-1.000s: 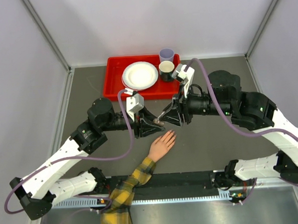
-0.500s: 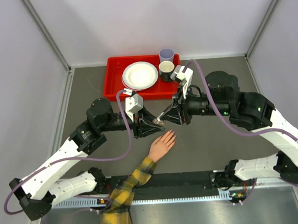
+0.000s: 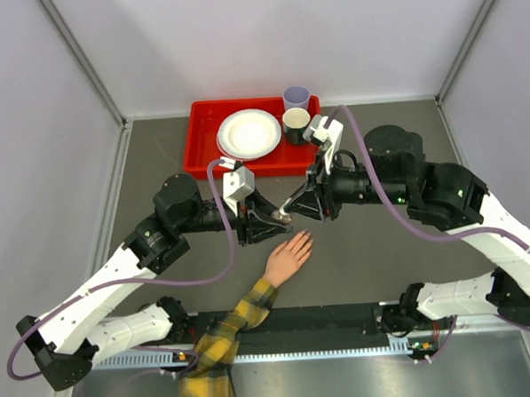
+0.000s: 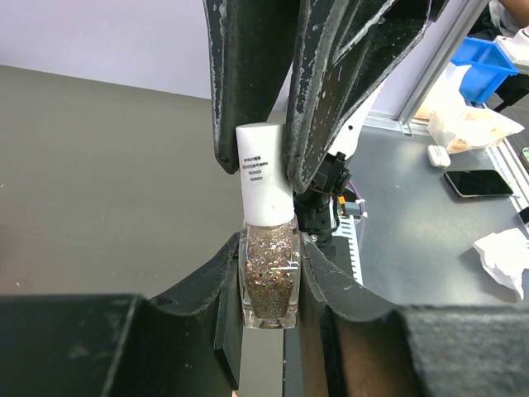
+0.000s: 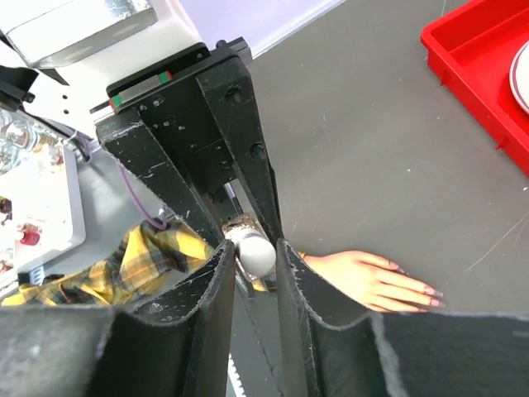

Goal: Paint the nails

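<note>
Nails (image 5: pixel 428 291) of the pale mannequin hand (image 3: pixel 286 258) lie on the grey table (image 3: pixel 374 246), near its middle, and they point to the far right. Just beyond them, above the table, the left gripper (image 3: pixel 278 218) is clamped on a small glitter bottle (image 4: pixel 269 281). The right gripper (image 3: pixel 294 202) is closed on the white cap (image 4: pixel 263 178) of this bottle. A red tray (image 3: pixel 200 148) stands at the far side.

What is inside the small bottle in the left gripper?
Gold and silver glitter flakes fill the clear bottle. The white cap, held by the right gripper, hides the neck and any brush.
</note>
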Controlling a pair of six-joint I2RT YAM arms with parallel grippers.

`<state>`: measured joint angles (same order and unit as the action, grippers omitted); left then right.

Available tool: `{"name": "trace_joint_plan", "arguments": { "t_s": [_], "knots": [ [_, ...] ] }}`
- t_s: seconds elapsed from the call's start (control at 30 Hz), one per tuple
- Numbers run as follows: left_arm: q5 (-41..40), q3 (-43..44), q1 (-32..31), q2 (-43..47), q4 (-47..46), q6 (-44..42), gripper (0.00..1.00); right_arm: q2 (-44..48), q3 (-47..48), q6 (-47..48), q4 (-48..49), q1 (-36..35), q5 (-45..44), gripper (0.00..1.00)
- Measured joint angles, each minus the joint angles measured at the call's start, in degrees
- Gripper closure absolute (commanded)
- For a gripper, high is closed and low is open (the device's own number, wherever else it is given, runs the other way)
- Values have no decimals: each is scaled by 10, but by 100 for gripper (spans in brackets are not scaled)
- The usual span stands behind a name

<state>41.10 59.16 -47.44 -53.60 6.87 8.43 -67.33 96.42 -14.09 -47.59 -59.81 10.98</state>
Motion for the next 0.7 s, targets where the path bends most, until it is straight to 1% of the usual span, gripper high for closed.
{"name": "trace_joint_plan", "arguments": {
  "t_s": [0.17, 0.2, 0.3, 0.5, 0.7],
  "knots": [
    [0, 0, 0, 0, 0, 0, 100, -6, 0, 0, 0, 0, 0, 76],
    [0, 0, 0, 0, 0, 0, 100, -7, 0, 0, 0, 0, 1, 80],
    [0, 0, 0, 0, 2, 0, 100, -8, 0, 1, 3, 0, 7, 100],
    [-2, 0, 0, 0, 3, 0, 100, -10, 1, 6, 3, 0, 6, 100],
    [-23, 0, 0, 0, 3, -7, 100, -4, -1, 10, 11, 0, -18, 100]
  ]
}}
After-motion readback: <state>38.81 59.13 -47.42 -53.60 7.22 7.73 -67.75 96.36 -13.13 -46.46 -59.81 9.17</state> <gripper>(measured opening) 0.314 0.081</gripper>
